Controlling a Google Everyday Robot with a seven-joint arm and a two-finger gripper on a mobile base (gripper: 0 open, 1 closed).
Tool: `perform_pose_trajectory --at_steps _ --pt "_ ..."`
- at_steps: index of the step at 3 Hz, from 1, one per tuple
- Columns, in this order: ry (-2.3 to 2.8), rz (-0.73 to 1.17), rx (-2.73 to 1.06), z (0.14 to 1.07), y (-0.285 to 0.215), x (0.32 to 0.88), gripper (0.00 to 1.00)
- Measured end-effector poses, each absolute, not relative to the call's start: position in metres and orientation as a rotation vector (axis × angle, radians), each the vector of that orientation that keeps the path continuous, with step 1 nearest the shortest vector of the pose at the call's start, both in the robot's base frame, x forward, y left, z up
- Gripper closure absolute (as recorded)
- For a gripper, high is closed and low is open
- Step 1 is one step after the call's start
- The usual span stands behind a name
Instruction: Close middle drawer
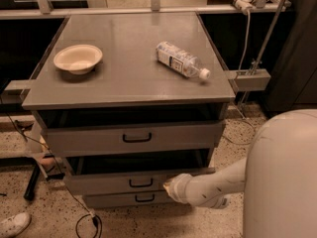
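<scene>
The middle drawer point(99, 183) is a grey metal drawer with a low, wide front and a small black loop handle point(140, 183). It stands pulled out a little from the grey cabinet, with a dark gap above its front. My gripper point(171, 188) is at the end of my white arm, right at the right part of that drawer's front, beside the handle. The arm reaches in from the lower right.
The top drawer point(89, 140), with a taller front and wider handle, is also pulled out. The bottom drawer point(114, 200) sits further in. A beige bowl point(78, 58) and a lying plastic bottle point(181, 60) are on the cabinet top. Cables point(84, 222) and a shoe point(12, 224) lie on the floor at left.
</scene>
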State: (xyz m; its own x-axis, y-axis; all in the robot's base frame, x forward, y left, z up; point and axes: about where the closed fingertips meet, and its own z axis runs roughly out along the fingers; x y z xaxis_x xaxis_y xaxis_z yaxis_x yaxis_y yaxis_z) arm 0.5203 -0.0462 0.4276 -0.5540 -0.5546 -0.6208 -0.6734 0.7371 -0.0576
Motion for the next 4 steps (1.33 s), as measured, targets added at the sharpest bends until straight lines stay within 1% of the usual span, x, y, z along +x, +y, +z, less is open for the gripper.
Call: perform_pose_trajectory --at_steps 3,4 --pt "2.259 0.188 -1.000 0.429 -0.027 0.580 1.00" --pt "2.259 0.188 -1.000 0.429 -0.027 0.580 1.00"
